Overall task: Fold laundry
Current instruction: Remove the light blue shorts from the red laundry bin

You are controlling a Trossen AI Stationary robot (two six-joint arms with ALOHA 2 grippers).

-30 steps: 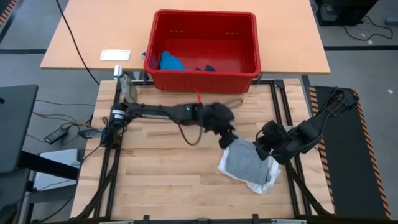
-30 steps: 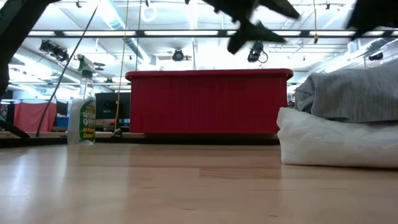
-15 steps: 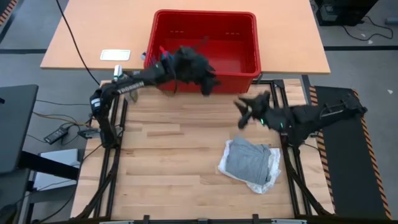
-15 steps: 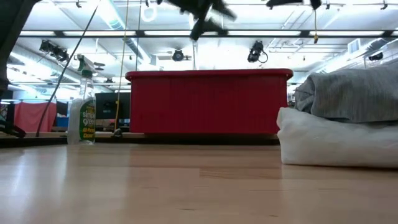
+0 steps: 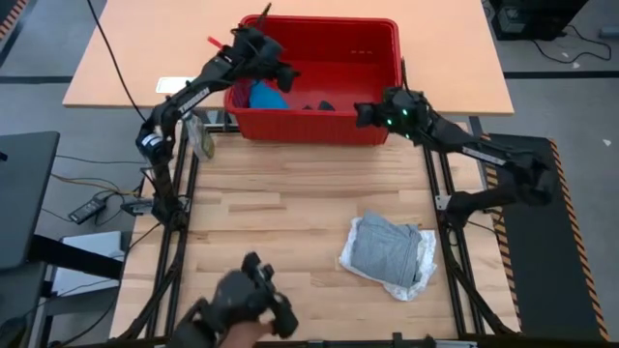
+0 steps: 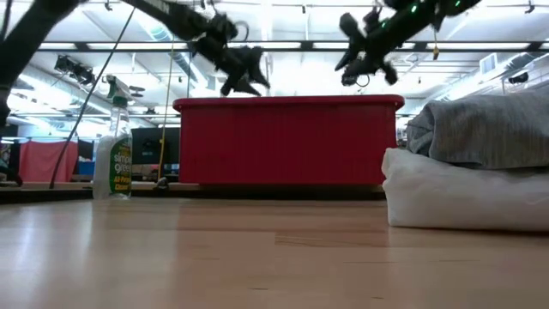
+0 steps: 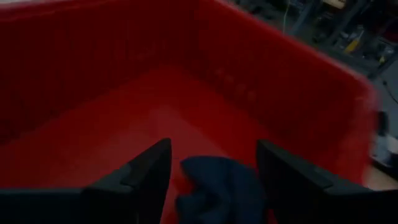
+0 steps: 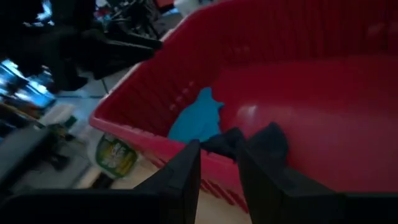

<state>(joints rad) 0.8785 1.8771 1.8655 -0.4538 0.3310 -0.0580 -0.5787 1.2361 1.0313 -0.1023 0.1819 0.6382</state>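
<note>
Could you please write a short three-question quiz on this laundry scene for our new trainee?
1. True or false: the grey garment lies on top of the white garment on the table.
2. Which garment is in the red basket? A) bright blue garment B) yellow towel C) green sock
3. Fill in: the left gripper hangs over the basket with fingers ____.

Key: 1 true; 2 A; 3 open.
</note>
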